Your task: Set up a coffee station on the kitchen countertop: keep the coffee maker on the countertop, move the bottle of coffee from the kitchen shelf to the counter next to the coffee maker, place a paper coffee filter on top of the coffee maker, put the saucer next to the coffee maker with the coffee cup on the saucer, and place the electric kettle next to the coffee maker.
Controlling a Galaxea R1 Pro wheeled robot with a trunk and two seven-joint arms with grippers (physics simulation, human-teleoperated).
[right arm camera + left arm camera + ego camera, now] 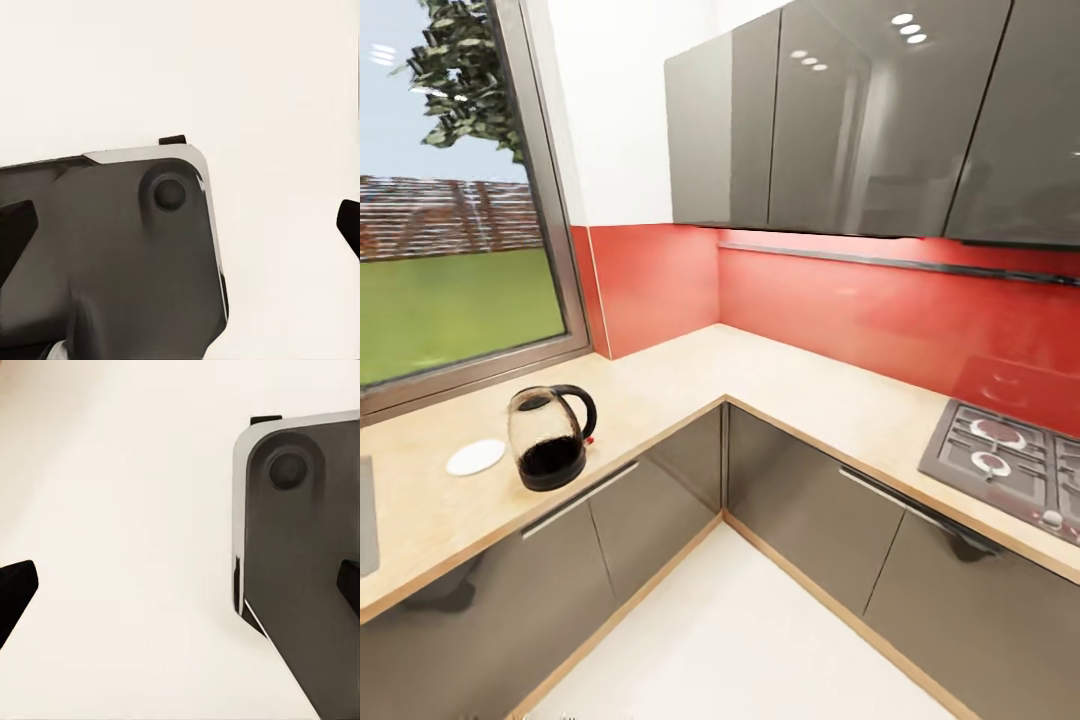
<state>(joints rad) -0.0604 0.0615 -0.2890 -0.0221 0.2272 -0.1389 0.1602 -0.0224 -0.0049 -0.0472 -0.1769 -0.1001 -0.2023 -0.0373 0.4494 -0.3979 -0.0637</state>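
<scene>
You face the inner corner of an L-shaped table (780,380), a light beige wood-grain top over dark grey cabinet fronts (800,500). On the left run, near its front edge, the electric kettle (550,438) stands upright, its clear glass body above a black base, its looped handle turned toward the corner and a small red switch at the base of the handle. Just beside it, on the side away from the corner and closer to the window (450,250), the saucer (476,457) lies flat and bare; kettle and saucer look slightly apart. At the far left border of the head view a grey strip (368,515) is set into the table, too cropped to identify. On the right run a gas hob (1010,460) sits against the red backsplash (840,310), with glossy grey wall cabinets (860,120) above. In your left wrist view the left hand (180,592) is spread, one dark fingertip at each side border, over pale floor (120,510) and a grey rounded plate (300,570) of the robot's base. In your right wrist view the right hand (180,225) is likewise spread, above the same pale floor and a similar grey base plate (112,247).
</scene>
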